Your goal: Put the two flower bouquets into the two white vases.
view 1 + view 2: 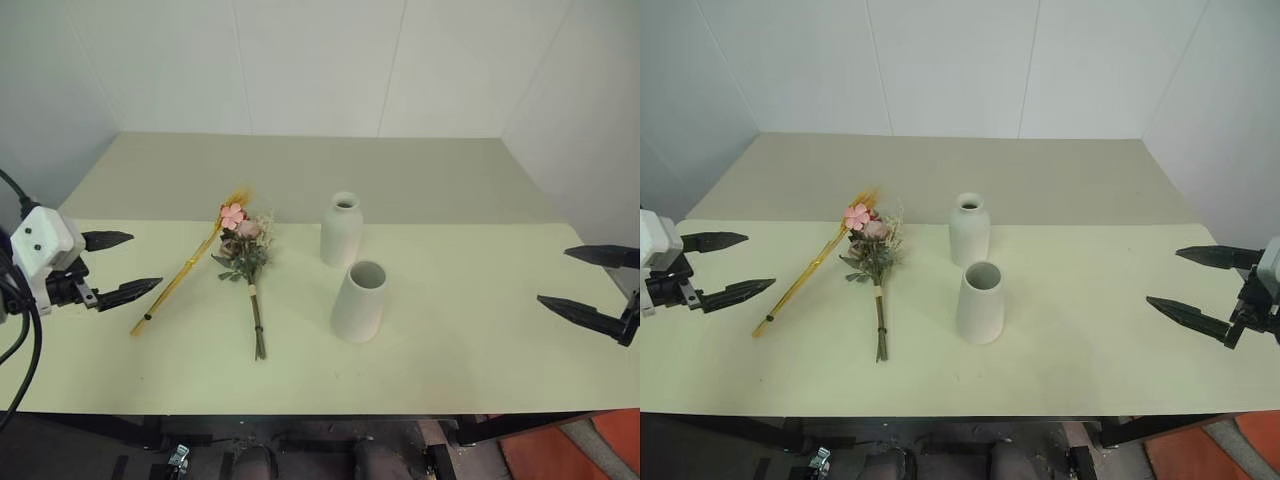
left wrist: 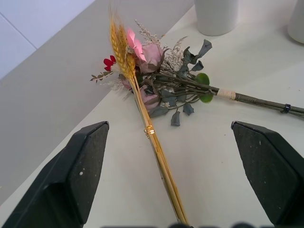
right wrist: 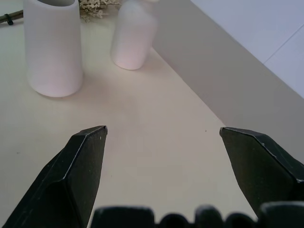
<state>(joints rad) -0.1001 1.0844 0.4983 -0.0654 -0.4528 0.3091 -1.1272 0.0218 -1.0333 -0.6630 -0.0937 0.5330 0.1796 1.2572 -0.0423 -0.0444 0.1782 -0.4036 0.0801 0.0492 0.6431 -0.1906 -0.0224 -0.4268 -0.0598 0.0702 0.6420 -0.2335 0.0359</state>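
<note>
At the left edge of the head view the left gripper [image 1: 118, 267] hangs with its jaws spread wide and empty, just left of the wheat plume [image 1: 185, 272], which lies slantwise on the table [image 1: 480, 330] in the left-centre. Its head crosses the blooms of the leafy bouquet [image 1: 246, 262], whose stem runs down toward the lower middle. Right of centre stand the bottle-necked vase [image 1: 341, 229] and, below it, the wide-mouthed vase [image 1: 359, 301], upright and empty. At the right edge the right gripper [image 1: 588, 283] is also spread and empty.

The first pick is probably the plume: pinch it low on the bare stalk, well clear of the crossing, so the roses are not dragged.

The stalk's bottom end is cut off in the left wrist view, and whether the two heads are tangled cannot be told.
</note>
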